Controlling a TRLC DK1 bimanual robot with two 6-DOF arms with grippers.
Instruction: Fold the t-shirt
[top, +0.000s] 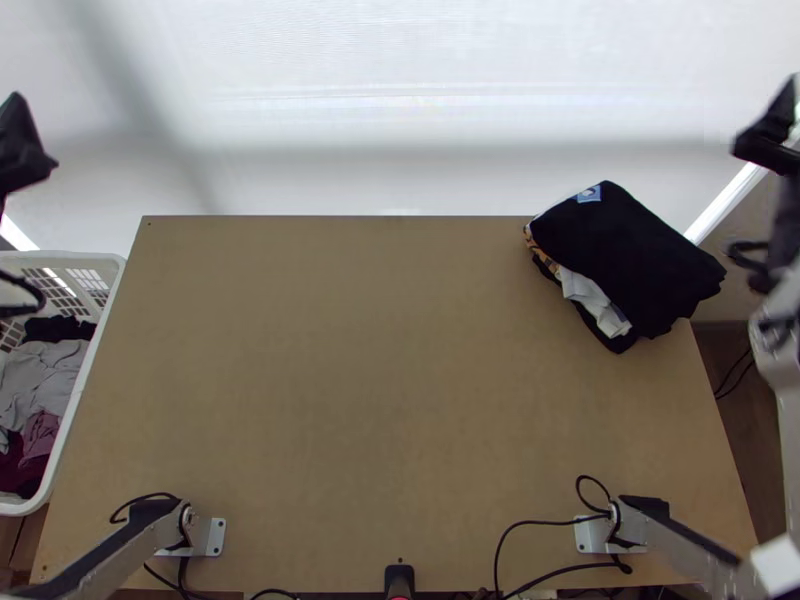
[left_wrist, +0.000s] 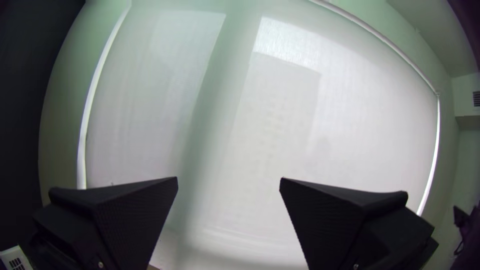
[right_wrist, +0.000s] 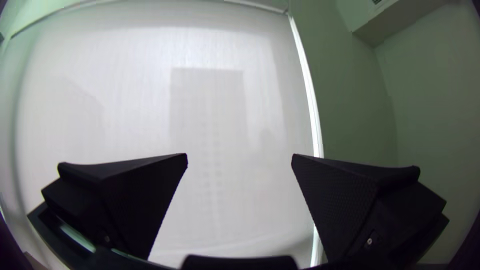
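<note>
At the table's far right corner lies a folded black garment (top: 640, 250) on a stack of folded clothes, with white and patterned cloth showing at its left side. My left gripper (top: 22, 150) is off the table at the top view's left edge, above the laundry basket's far end. In the left wrist view the left gripper (left_wrist: 229, 182) stands open, nothing between its fingers. My right gripper (top: 775, 145) is at the top view's right edge, beyond the stack. The right gripper (right_wrist: 240, 157) is open in the right wrist view, its wide black fingers far apart.
A white basket (top: 100, 330) with grey, maroon and dark clothes stands left of the table (top: 350, 380). Black cables (top: 540, 522) lie along the near edge by the arm bases. A white blind (top: 450, 100) hangs behind the table.
</note>
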